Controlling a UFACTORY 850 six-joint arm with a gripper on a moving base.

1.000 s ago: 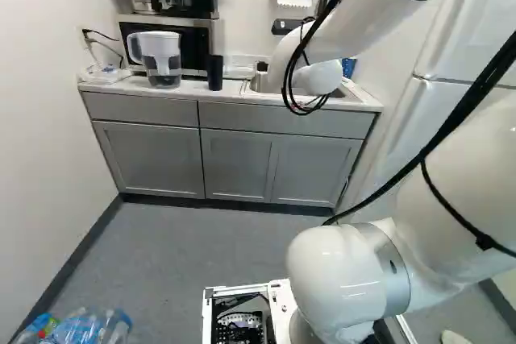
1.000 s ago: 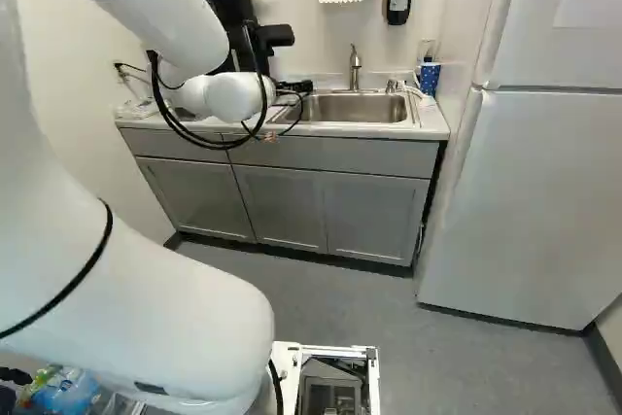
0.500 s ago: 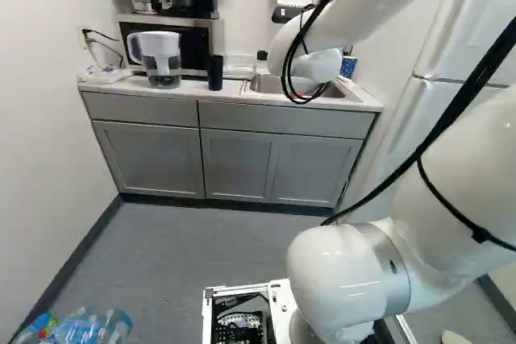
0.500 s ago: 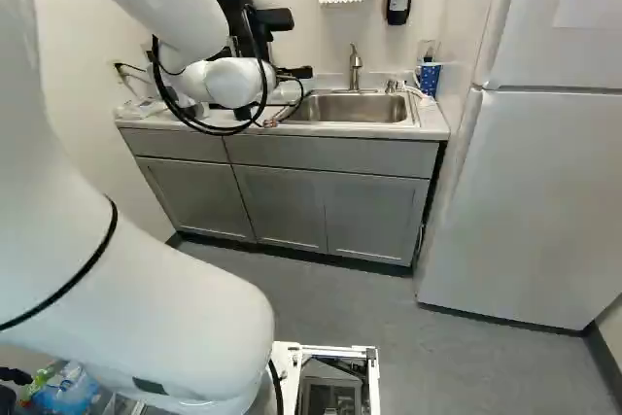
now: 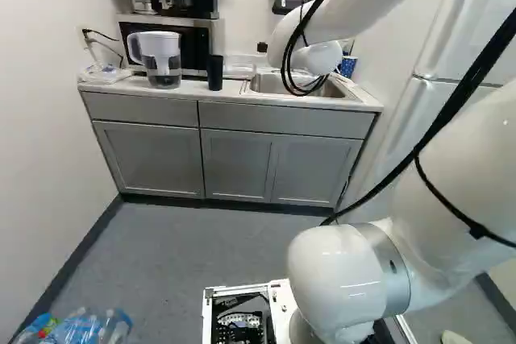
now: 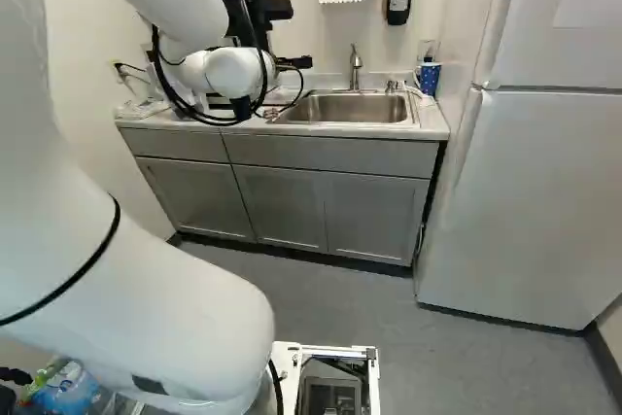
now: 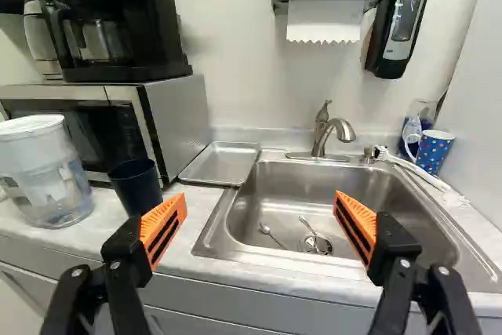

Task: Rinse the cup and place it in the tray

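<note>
Bright, fairly even indoor light in all three of my views, seemingly from overhead; source itself out of frame. White wall [image 7: 235,52] very pale, near washed out in places. Small glossy highlights on my arm [image 5: 343,279] in left base view. Wrist view: soft glare on steel sink [image 7: 267,182] and faucet [image 7: 340,129], dull sheen on metal tray [image 7: 222,164]. Coffee maker [image 7: 118,13] goes nearly black, detail lost. Dark shadow band under the cabinets [image 6: 292,191]; grey floor [image 6: 466,366] softly shaded.
</note>
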